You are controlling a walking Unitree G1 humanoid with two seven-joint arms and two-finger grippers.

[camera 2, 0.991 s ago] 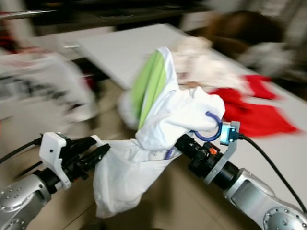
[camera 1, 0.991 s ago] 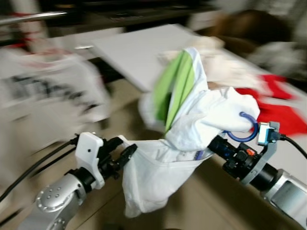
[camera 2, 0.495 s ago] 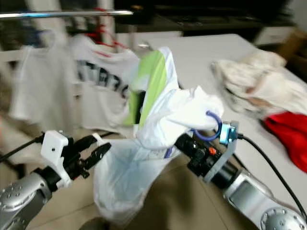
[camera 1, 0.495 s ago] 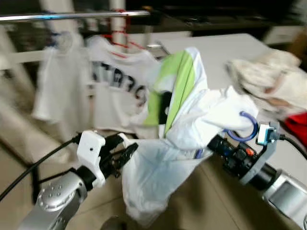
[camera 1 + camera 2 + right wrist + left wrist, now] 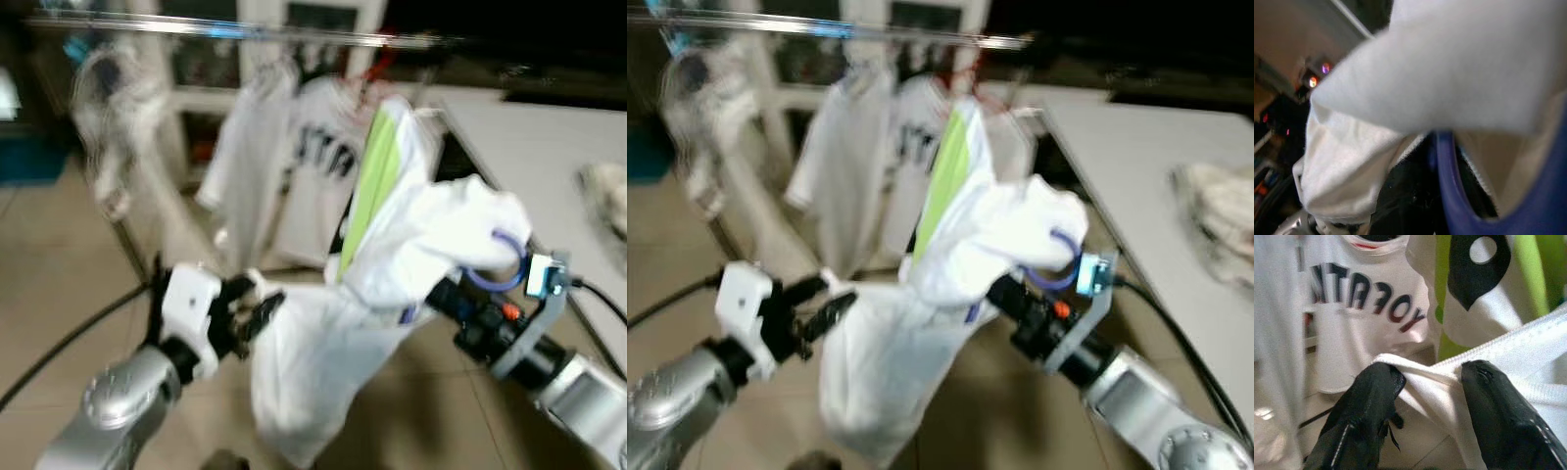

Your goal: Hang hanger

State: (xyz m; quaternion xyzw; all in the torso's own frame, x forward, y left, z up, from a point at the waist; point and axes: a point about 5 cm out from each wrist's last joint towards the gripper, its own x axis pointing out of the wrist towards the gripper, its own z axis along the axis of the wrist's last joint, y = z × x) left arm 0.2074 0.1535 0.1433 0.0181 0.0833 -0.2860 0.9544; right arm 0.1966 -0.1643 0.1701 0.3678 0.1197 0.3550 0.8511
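Two grippers carry one white garment [image 5: 323, 362] between them; left gripper [image 5: 257, 306] holds the hem, its fingers [image 5: 1376, 387] apart with cloth stretched between them; right gripper [image 5: 453, 294], closed, holds the blue hanger [image 5: 500, 262], whose hook curls just above it, the garment draped over both; beyond them, a rail [image 5: 245, 29] bearing a lettered shirt [image 5: 318, 186]; beside the right gripper, a table [image 5: 529, 147].

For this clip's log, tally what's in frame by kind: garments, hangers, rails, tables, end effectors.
Garments: 5 — held white and green shirt, lettered shirt, plain white top, pale item, all three on the rail, crumpled pale cloth on the table
Hangers: at least 2 — blue hanger, red hanger on the rail
Rails: 1 — metal rail
Tables: 1 — white table
End effectors: 2 — left end effector, right end effector
Total: at least 11
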